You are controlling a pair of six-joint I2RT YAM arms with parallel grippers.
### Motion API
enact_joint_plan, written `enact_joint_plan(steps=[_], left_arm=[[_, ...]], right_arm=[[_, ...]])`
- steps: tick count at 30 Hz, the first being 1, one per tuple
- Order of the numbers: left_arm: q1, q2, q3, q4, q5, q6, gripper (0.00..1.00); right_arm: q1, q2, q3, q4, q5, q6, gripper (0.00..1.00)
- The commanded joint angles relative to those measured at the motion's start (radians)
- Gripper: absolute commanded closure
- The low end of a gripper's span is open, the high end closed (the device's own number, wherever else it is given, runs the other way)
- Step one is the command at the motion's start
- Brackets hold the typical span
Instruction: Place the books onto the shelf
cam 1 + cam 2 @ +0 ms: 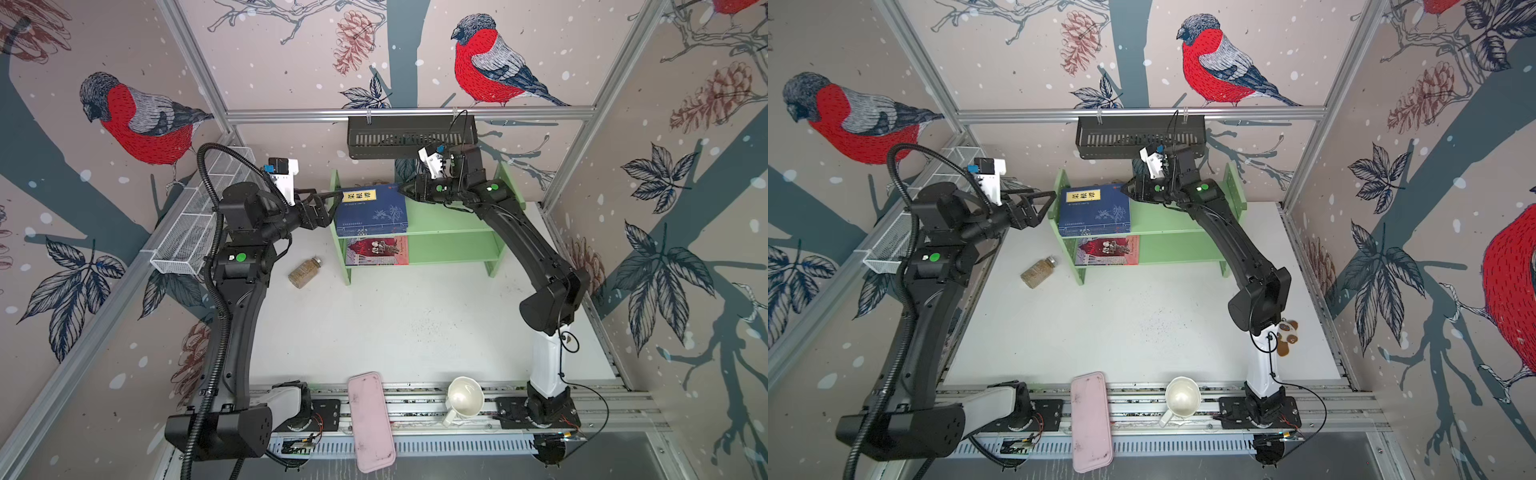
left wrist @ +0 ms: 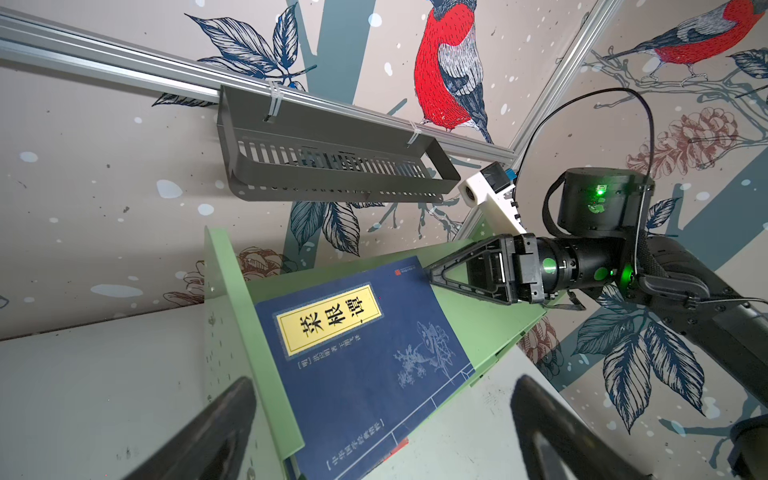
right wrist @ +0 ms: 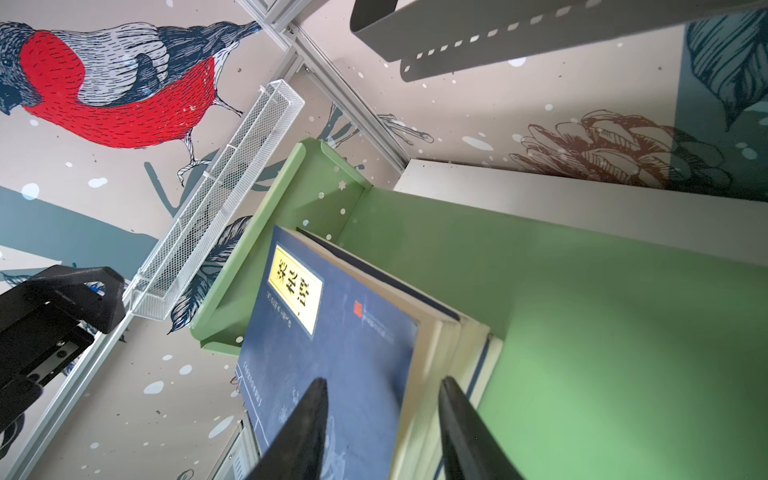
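The white counter (image 1: 395, 324) bears no books: navy books (image 1: 372, 208) lie stacked on the top tier of the shelf (image 1: 453, 224), red book (image 1: 376, 250) below. Task looks done: left gripper (image 1: 1046, 208) wide, right gripper (image 3: 382, 382) part-open astride the stack's edge.

Black shells on left arm (image 1: 241, 316) and right arm (image 1: 523, 237), white link at each base. Joints carry green dot stickers (image 1: 240, 257). Left has a ribbed hose (image 1: 202, 174), right a thin cable (image 1: 598, 399). White wrist cameras (image 1: 284, 174) with a blue part, maybe a connector.
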Motion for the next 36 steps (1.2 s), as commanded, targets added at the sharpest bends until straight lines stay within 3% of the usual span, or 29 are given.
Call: enact_joint_plan(steps=[1, 6, 8, 12, 14, 18, 23, 30, 33, 36], left_arm=[[0.0, -0.012, 0.022, -0.019, -0.048, 0.076, 0.03], [0.0, -0.03, 0.03, -0.081, -0.158, 0.252, 0.03], [0.0, -0.049, 0.005, -0.096, -0.254, 0.271, 0.03], [0.001, -0.073, -0.067, -0.131, -0.277, 0.401, 0.03], [0.003, -0.094, -0.121, -0.122, -0.269, 0.421, 0.03], [0.012, -0.135, -0.212, -0.119, -0.264, 0.356, 0.03], [0.02, -0.199, -0.387, -0.071, -0.393, 0.26, 0.03], [0.087, -0.229, -0.563, 0.089, -0.512, 0.179, 0.03], [0.113, -0.237, -0.644, 0.204, -0.542, 0.15, 0.03], [0.147, -0.224, -0.73, 0.316, -0.519, 0.107, 0.03]], right_arm=[[-0.016, -0.04, -0.025, 0.042, 0.051, -0.005, 0.55], [-0.027, -0.131, -0.083, 0.099, 0.062, -0.028, 0.56], [-0.026, -0.188, -0.13, 0.109, 0.076, -0.051, 0.57], [-0.018, -0.295, -0.252, 0.112, 0.072, -0.12, 0.6], [0.009, -0.381, -0.366, 0.144, 0.118, -0.192, 0.55], [0.033, -0.544, -0.605, 0.265, 0.223, -0.273, 0.41], [0.031, -0.795, -0.959, 0.469, 0.462, -0.268, 0.0], [0.016, -1.072, -1.208, 0.559, 0.799, -0.309, 0.0], [-0.017, -1.161, -1.353, 0.676, 0.937, -0.308, 0.0], [-0.079, -1.196, -1.442, 0.703, 0.965, -0.311, 0.0]])
